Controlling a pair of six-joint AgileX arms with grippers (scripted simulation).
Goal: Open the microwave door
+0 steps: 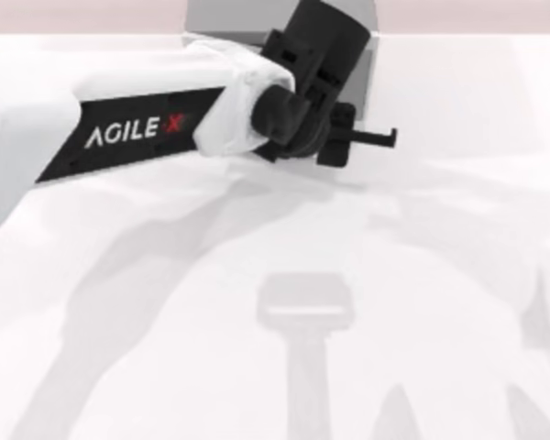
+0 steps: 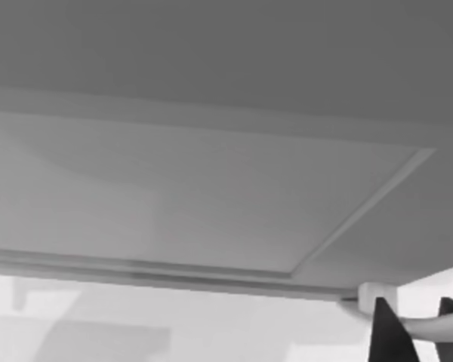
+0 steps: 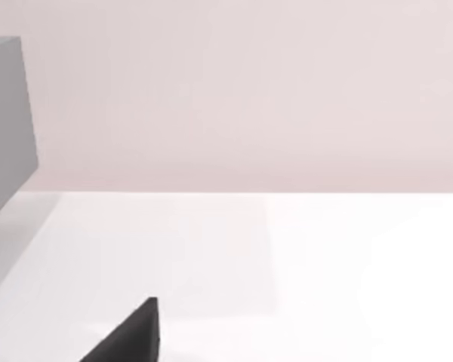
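The left arm (image 1: 137, 133) reaches across the far left of the worktop (image 1: 440, 275). Its fingers (image 2: 385, 332), slightly parted, straddle the pale handle (image 2: 430, 324) at the door (image 2: 211, 204) edge of the microwave (image 1: 247, 18) at the far edge. The right fingers (image 3: 128, 339) barely show; their spread is unclear.

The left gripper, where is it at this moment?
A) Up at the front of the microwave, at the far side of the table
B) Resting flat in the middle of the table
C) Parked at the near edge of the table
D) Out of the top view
A: in the top view the left gripper reaches to the front of the microwave at the far edge, and the left wrist view is filled by the microwave door, with its pale handle at the fingertips.
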